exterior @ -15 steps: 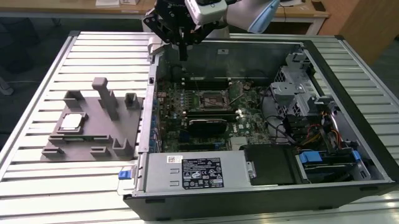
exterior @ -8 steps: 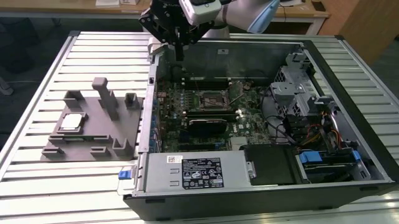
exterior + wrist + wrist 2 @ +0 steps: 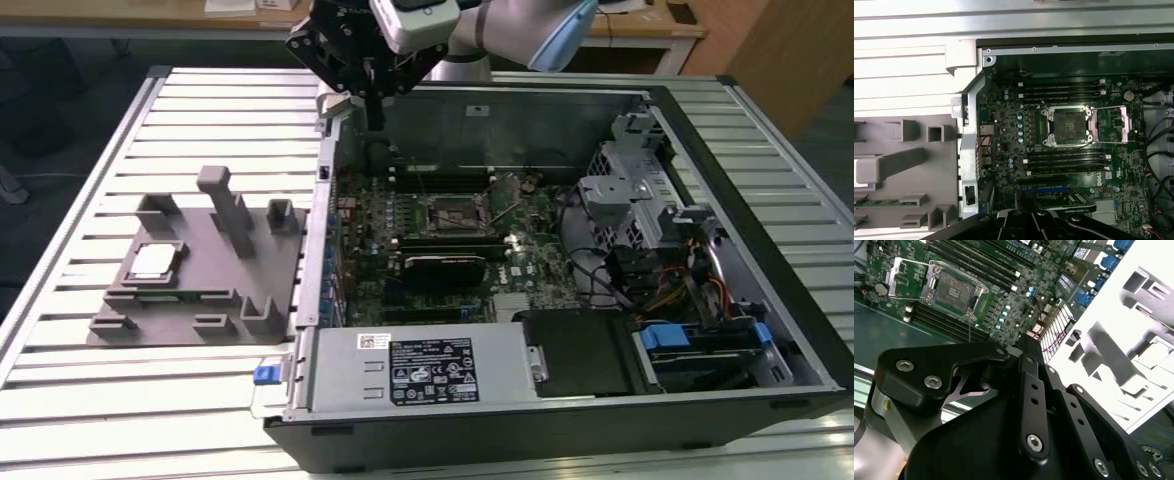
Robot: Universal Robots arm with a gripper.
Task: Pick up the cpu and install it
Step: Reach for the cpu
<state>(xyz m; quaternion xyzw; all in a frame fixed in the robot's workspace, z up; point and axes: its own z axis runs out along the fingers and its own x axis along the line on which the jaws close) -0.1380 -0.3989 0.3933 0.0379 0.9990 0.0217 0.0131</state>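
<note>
Both wrist views show the socket (image 3: 1069,126), the exterior view the cpu (image 3: 151,260).

The cpu (image 3: 151,260), a small silvery-white square, lies flat on the grey fixture (image 3: 200,268), at nine o'clock from the socket (image 3: 451,212).

Soft, even light fills the exterior view. In the second wrist view the grey fixture (image 3: 1094,390) glares white, its posts throwing dark shadows.

Silvery metal-topped cpu (image 3: 151,260), matt grey plastic fixture (image 3: 200,275), ribbed metal table (image 3: 80,150), matt black metal case (image 3: 534,440)
</note>
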